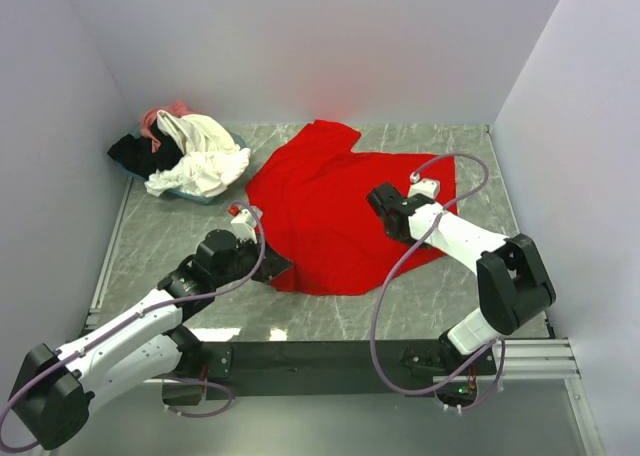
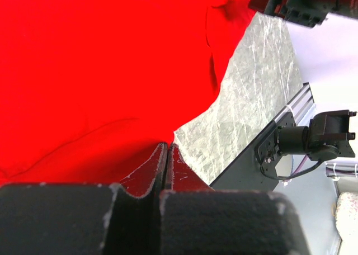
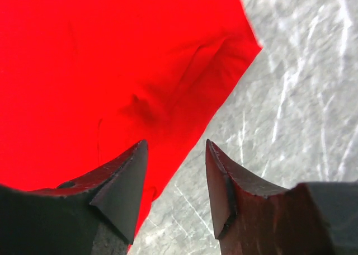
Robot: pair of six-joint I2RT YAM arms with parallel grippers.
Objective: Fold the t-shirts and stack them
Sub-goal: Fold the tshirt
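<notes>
The bright red t-shirt (image 1: 330, 206) lies spread on the marble table, mid-view. My left gripper (image 1: 272, 267) sits at its near-left edge. In the left wrist view the jaws (image 2: 166, 146) are pressed together with the red hem (image 2: 84, 70) at their tips. My right gripper (image 1: 378, 198) is open low over the shirt's right side. In the right wrist view (image 3: 174, 146) it straddles the edge of the red cloth (image 3: 100, 59). A cream-white shirt (image 1: 203, 158), a black one (image 1: 133, 153) and a pink one (image 1: 160, 116) lie heaped at the back left.
The heap rests in a teal-rimmed tray (image 1: 205, 197) by the left wall. White walls close in the back and both sides. A black rail (image 1: 330, 356) with the arm bases runs along the near edge. Bare marble (image 1: 470, 166) shows right of the shirt.
</notes>
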